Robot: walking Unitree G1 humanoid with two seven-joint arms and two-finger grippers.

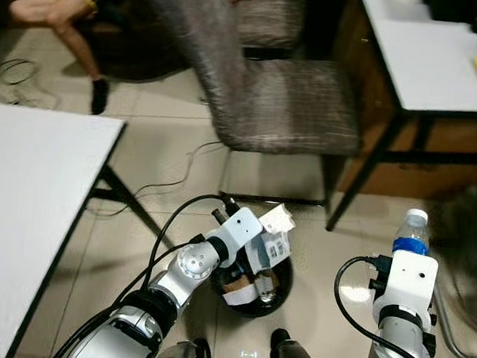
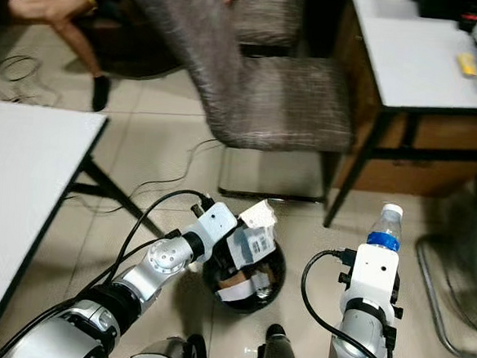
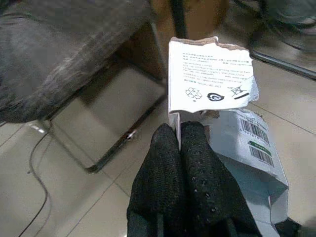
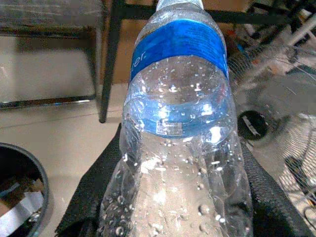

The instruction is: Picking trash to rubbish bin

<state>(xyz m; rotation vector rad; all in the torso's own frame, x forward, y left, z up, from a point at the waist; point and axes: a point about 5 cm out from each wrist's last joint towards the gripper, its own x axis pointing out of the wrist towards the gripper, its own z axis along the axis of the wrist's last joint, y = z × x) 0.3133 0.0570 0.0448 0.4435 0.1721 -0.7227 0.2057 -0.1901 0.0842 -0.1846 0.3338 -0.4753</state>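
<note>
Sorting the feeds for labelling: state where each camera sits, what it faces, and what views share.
Left eye: head, facing down at the bin; both arms show.
Right eye: same, offset.
Left wrist: along the left tool, shut on the box.
Right wrist: along the right tool, gripping the bottle.
Shared: eyes and left wrist show box and chair.

A grey fabric chair (image 1: 277, 100) stands on the tiled floor (image 1: 150, 148) between a white table (image 1: 24, 205) on the left and another white table (image 1: 431, 65) on the right, with a seated person's leg (image 1: 77, 32) beyond and loose cables (image 1: 16, 77) nearby.
</note>
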